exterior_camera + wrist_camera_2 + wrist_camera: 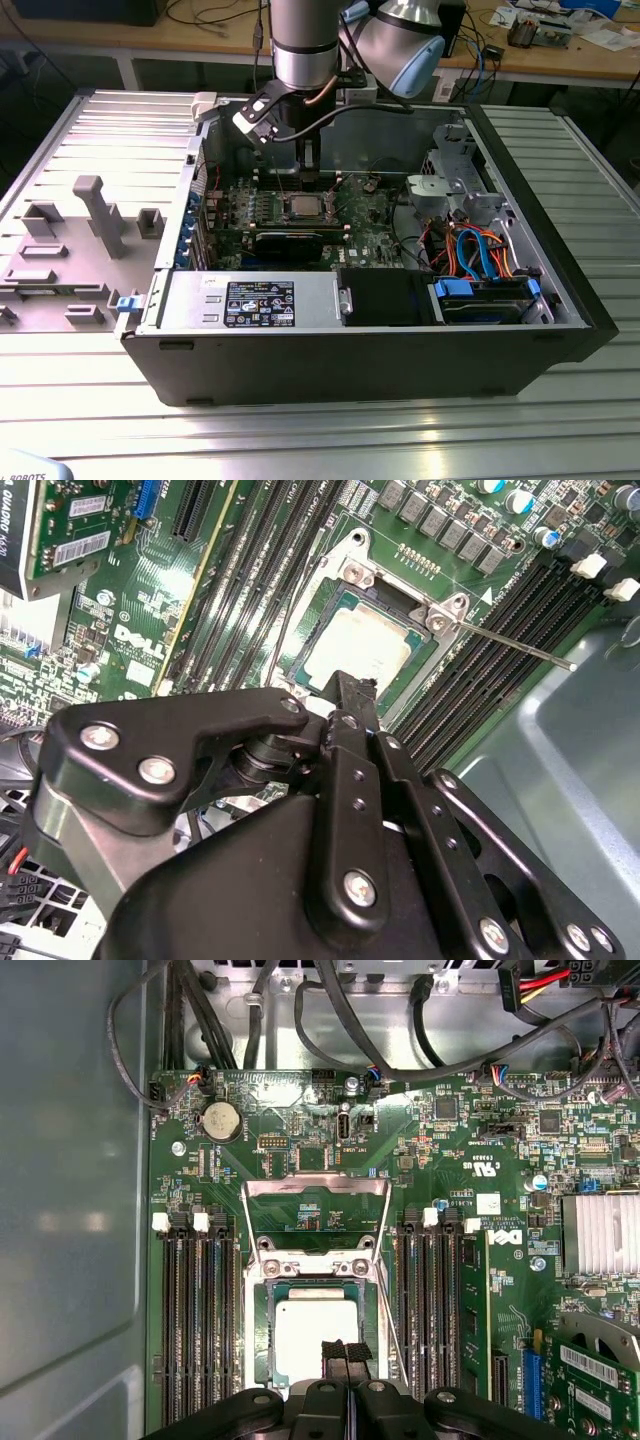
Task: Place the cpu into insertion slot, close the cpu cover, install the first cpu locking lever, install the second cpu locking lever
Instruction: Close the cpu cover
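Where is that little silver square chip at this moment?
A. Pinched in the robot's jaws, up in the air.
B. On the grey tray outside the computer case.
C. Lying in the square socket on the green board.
C: in the first wrist view the cpu lies flat inside the insertion slot, with the gripper close over it.

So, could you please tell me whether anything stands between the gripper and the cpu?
Nothing visible does. The cpu lies bare in the slot, the cover looks swung back off it, and the gripper is right over it.
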`<action>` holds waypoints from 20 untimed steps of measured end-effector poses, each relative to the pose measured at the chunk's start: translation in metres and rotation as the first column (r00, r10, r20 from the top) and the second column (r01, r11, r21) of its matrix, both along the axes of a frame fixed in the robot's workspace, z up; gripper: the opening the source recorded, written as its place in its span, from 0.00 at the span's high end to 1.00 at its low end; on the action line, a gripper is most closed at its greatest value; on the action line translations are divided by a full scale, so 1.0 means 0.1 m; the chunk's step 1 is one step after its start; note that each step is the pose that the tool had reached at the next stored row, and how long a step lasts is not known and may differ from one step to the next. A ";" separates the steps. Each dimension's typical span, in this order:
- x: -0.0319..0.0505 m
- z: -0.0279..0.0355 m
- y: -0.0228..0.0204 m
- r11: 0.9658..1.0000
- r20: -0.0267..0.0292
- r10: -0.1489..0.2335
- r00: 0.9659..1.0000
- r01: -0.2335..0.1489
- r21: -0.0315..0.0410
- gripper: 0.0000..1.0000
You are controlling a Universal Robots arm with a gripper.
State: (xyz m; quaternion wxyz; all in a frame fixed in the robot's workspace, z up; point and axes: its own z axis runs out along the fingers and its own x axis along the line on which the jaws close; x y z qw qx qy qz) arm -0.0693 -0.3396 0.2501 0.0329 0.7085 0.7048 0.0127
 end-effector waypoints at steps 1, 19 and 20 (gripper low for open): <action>0.000 0.000 0.000 1.000 0.000 0.000 1.000 0.000 0.000 0.89; 0.000 0.032 0.000 1.000 0.000 0.000 1.000 0.000 -0.001 0.89; 0.000 0.033 0.000 1.000 0.000 0.000 1.000 0.000 -0.001 0.89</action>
